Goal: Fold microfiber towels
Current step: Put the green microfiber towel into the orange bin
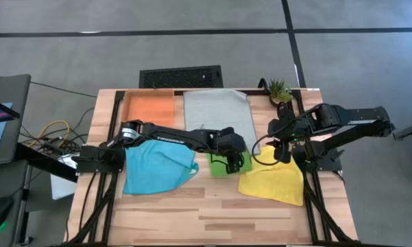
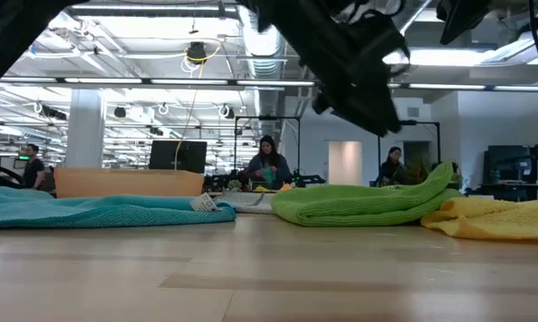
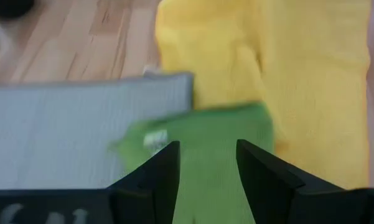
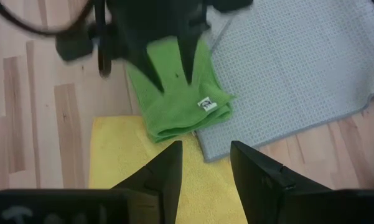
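A folded lime green towel (image 1: 227,165) lies on the table at the near right corner of the flat pale grey towel (image 1: 219,113), between the crumpled sky blue towel (image 1: 158,168) and the yellow towel (image 1: 274,180). My left gripper (image 4: 173,78) is open and hovers just above the green towel (image 4: 180,106); the low view shows it clear of the cloth (image 2: 358,204). My right gripper (image 4: 205,155) is open and empty above the yellow towel's far edge (image 4: 130,149).
A shallow orange tray (image 1: 149,108) stands at the far left, beside the grey towel. A small potted plant (image 1: 279,89) stands at the far right corner. A black grille (image 1: 180,77) lies beyond the far edge. Bare wood runs along the near edge. People show in the room behind.
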You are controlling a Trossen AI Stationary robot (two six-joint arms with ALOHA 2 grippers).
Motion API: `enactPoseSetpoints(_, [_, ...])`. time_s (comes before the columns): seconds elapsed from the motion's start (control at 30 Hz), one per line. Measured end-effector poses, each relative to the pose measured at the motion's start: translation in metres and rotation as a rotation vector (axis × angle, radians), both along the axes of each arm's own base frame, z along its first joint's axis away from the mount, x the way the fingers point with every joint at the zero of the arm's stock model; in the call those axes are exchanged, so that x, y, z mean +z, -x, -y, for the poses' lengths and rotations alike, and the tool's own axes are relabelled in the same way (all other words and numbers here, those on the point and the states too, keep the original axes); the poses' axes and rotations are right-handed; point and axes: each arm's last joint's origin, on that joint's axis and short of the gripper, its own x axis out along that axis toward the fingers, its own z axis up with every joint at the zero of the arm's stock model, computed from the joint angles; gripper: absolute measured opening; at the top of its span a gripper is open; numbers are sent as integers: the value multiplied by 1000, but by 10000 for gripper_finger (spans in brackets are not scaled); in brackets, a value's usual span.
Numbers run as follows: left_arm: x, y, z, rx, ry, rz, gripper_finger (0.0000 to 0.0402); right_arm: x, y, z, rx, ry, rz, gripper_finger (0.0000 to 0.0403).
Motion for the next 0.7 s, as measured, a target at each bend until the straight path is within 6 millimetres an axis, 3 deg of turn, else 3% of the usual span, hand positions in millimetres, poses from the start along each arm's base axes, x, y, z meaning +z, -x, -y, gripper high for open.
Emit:
enactPoseSetpoints(0.2, [18,35,-4,149,69,-216,151,0,0,-1,11,2,0,159])
enactPoseSetpoints(0.37, [17,63,-2,213,47,-467,151,0,1,-6,41,3,0,159])
enactPoseSetpoints(0.7, [17,84,-11,326,209,-665,151,0,3,-18,118,3,1,159])
